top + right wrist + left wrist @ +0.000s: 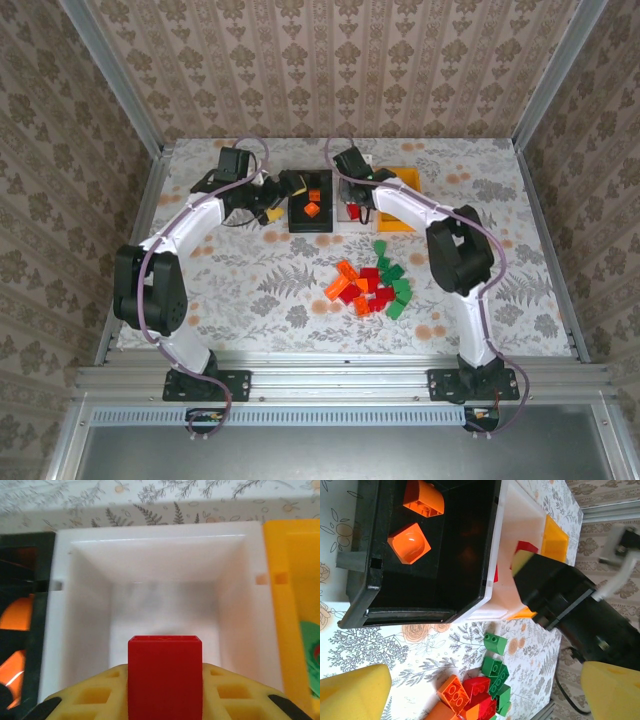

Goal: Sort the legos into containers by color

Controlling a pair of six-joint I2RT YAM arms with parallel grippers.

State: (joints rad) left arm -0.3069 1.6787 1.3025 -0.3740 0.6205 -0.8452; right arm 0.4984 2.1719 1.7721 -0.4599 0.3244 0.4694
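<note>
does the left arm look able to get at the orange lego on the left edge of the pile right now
Probably yes: the left gripper is open and empty beside the black bin, with only bare table between it and the orange lego.

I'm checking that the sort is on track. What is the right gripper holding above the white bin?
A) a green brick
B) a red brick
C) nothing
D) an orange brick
B: a red brick sits clamped in the right gripper, directly above the white bin.
</note>
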